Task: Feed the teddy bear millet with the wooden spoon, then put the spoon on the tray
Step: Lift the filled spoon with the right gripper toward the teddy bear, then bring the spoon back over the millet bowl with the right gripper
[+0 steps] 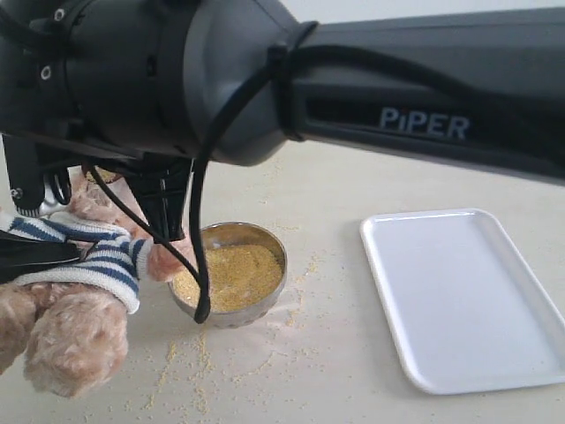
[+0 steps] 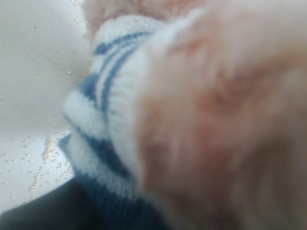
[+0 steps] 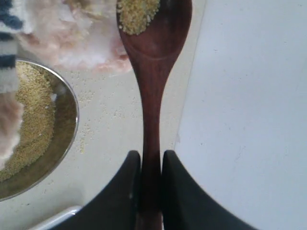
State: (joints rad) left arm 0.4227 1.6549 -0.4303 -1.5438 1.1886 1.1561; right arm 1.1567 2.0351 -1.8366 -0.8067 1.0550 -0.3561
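Observation:
The teddy bear [image 1: 106, 261] in its striped shirt sits at the left, and its fur fills the left wrist view [image 2: 216, 120]. A dark finger [image 1: 40, 252] of my left gripper presses across the shirt, shut on the bear. My right gripper [image 3: 151, 160] is shut on the slim handle of the wooden spoon [image 3: 152, 72]. The spoon's bowl carries a little millet [image 3: 138, 14] right beside the bear's pale fur [image 3: 72, 33]. More millet [image 1: 231, 276] fills the steel bowl [image 1: 265, 238] next to the bear. The white tray [image 1: 459, 300] lies at the right with nothing in it.
My right arm's big black body [image 1: 353, 79] spans the top of the exterior view and hides the bear's head. Loose grains [image 1: 190, 353] are scattered on the table around the bowl. A strip of table separates bowl and tray.

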